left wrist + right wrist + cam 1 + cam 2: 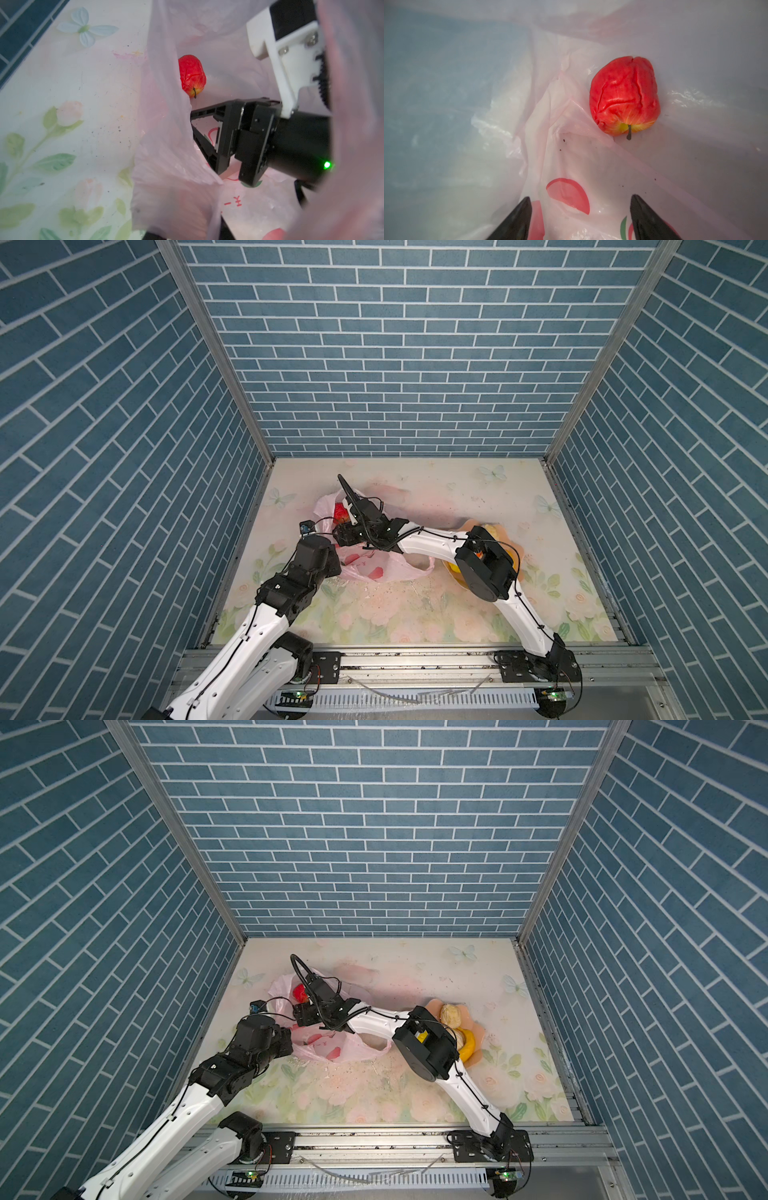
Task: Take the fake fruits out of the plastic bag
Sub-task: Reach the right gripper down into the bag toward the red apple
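The pale pink plastic bag (368,570) (332,1050) lies left of centre on the floral table with its mouth open. A red apple (340,512) (300,992) (192,75) (624,97) rests inside it on the film. My right gripper (580,199) (195,129) is inside the bag, open and empty, a short way from the apple's stem end. My left gripper (187,234) is at the bag's rim. Pleated film fans up from between its jaws and hides the tips. A cream lump (451,1013) and a yellow banana (467,1044) lie in the bowl.
A peach scalloped bowl (478,1036) (469,526) stands right of centre, partly covered by my right arm's elbow (484,568). Blue brick walls close the back and both sides. A metal rail (415,659) runs along the front edge. Crumbs speckle the table near the bag.
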`<state>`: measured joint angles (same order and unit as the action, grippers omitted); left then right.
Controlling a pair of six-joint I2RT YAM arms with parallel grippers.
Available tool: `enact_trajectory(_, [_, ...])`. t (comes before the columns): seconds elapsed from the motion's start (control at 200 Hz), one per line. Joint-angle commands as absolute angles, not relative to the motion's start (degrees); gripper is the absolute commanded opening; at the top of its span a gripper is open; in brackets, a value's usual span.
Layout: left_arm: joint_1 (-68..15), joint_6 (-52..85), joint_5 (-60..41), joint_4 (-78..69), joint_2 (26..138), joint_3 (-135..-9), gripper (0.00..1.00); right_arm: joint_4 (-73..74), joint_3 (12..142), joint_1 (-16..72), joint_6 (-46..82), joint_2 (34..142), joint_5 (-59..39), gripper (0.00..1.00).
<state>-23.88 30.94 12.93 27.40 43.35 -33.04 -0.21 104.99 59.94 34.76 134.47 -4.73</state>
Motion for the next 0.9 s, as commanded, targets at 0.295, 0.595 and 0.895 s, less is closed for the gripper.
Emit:
enact_trajectory(0.295, [-23.8, 30.7, 12.2, 25.7, 40.3, -30.7, 0.09, 0.1, 105.8, 60.0, 39.4, 134.4, -0.5, 0.76])
enact_trajectory(0.595, [-23.7, 30.9, 10.9, 29.3, 34.5, -29.2, 0.08, -3.5, 116.0, 59.4, 41.0, 140.7, 4.4, 0.78])
enact_trajectory(0.895, [-23.8, 30.5, 8.9, 29.2, 33.1, -28.8, 0.06, -8.8, 128.0, 58.4, 40.6, 147.2, 4.9, 0.81])
